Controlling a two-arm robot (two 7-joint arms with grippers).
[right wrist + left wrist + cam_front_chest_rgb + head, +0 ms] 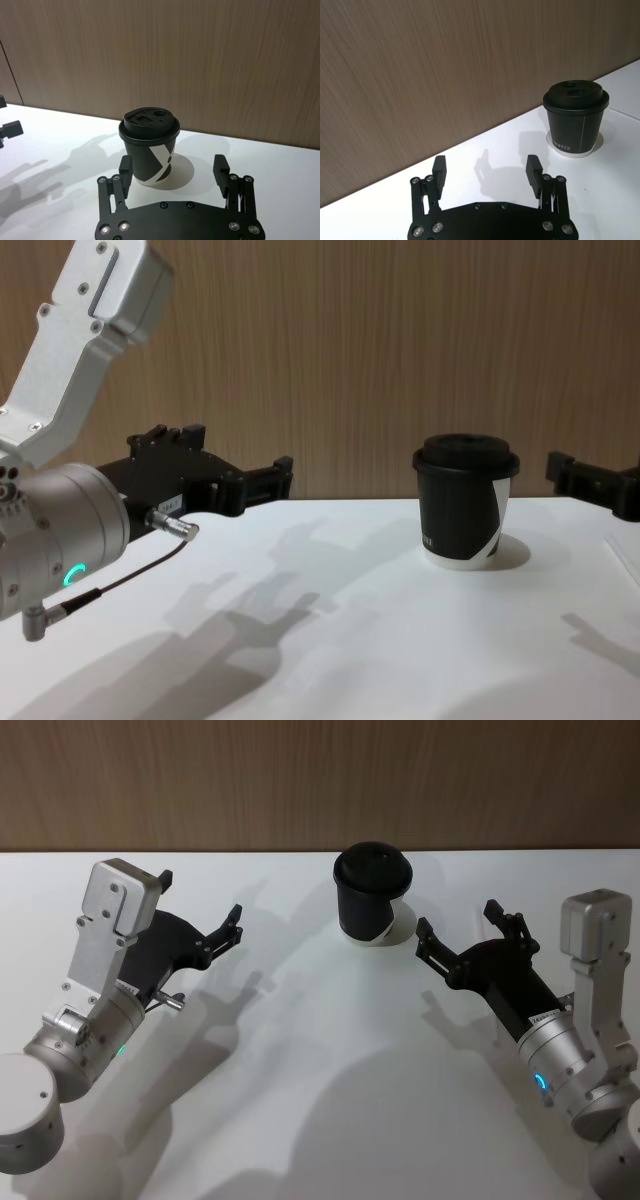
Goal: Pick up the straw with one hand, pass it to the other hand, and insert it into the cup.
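Head view takes in the white desk (300, 1120) spreading out below a wood-panelled wall (300, 780). The left gripper (200, 898) hangs over the desk's left side, fingers spread wide apart and aimed toward the middle. The right gripper (458, 923) hangs over the right side, fingers parted just as widely, pointing at the cup (370, 890) and near it without touching. The black lidded cup stands upright on its white base toward the back of the desk, near the wall, between the two grippers and closer to the right one.
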